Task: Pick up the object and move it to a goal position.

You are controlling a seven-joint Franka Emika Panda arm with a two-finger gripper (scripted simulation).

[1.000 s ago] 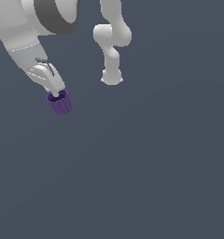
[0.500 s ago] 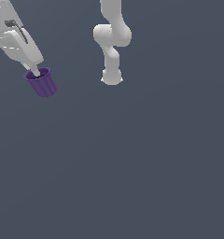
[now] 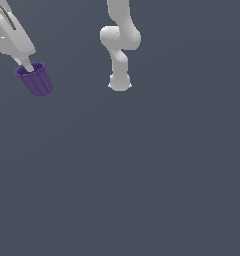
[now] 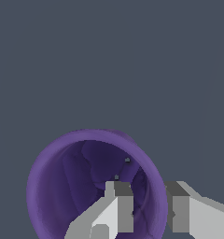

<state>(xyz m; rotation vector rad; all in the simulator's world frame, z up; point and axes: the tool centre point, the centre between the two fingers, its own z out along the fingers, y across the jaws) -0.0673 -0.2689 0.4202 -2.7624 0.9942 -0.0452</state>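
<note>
Exterior and wrist views, one Panda arm in simulation. The largest thing I see is the plain grey counter, which fills both views and carries no visible goal marker; I cannot tell where the goal lies. Next is the white arm, whose base stands at the top centre of the exterior view, while its wrist end enters at that view's upper left. At that end sits the gripper, closed on the wall of the purple cup: in the wrist view one finger lies inside the cup, the other just outside its rim, with the wall pinched between them.

The cup hangs tilted from the gripper at the exterior view's upper left, well apart from the arm's base. No shadow or contact shows, so I cannot say for certain that it is clear of the counter, though I judge it lifted.

Handling, as I judge it: the cup looks small, light and stiff, with ribbed tapered sides. A one-wall rim pinch is the sensible hold, since the ribs give purchase, but the cup may pivot about the fingers, so I would carry it gently.
</note>
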